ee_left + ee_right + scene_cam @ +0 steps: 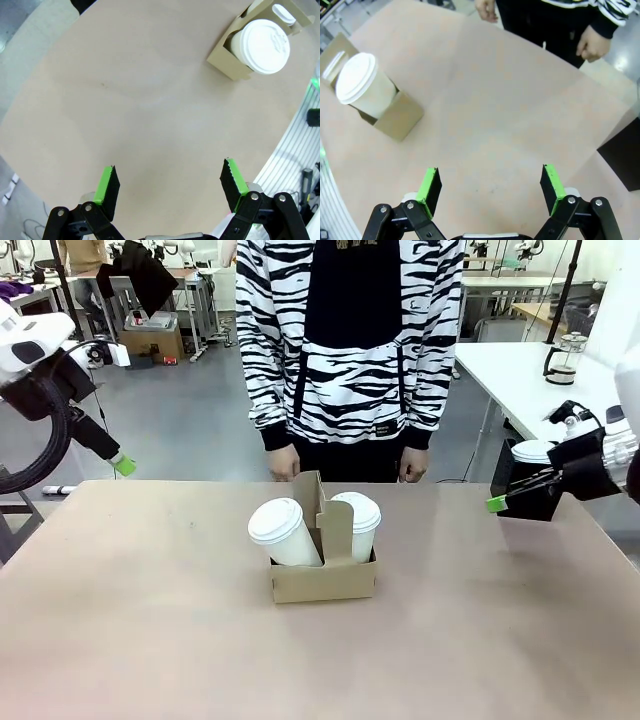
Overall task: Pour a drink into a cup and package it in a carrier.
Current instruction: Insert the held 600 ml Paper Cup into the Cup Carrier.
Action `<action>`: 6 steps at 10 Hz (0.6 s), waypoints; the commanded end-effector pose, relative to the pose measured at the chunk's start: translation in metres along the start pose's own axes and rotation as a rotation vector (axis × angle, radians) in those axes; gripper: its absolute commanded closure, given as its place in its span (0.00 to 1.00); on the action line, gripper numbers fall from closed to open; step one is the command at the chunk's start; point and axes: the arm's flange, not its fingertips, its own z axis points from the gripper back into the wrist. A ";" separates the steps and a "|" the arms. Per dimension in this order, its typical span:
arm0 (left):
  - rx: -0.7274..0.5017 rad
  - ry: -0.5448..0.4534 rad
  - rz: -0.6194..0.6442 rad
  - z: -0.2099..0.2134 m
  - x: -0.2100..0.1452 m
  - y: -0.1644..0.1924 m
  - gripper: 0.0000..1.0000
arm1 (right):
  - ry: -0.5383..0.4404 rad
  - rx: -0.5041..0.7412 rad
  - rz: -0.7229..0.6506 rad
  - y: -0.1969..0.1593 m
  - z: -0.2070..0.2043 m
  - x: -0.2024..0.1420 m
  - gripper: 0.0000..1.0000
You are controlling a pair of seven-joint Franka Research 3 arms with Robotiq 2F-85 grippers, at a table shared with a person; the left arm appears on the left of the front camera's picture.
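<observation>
Cup [283,532] seated in carrier [322,580], both grippers' jaws wide apart, holding nothing

Matt brown cardboard carrier [322,578], white paper cup [283,533], smooth matt table [150,640]

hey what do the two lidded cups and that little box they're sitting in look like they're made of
The tall white cup on the left and the second white cup beside it look like matte paper, with no sheen on their walls; their domed lids look like smooth white plastic with moulded rims. The low brown carrier box looks like plain uncoated cardboard: dull tan, with folded edges and a cut upright handle tab.
</observation>
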 end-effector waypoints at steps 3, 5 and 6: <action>0.011 0.011 0.010 0.002 0.001 -0.001 0.00 | 0.003 0.011 0.003 0.001 0.000 -0.002 0.00; 0.011 0.011 0.010 0.002 0.001 -0.001 0.00 | 0.003 0.011 0.003 0.001 0.000 -0.002 0.00; 0.011 0.011 0.010 0.002 0.001 -0.001 0.00 | 0.003 0.011 0.003 0.001 0.000 -0.002 0.00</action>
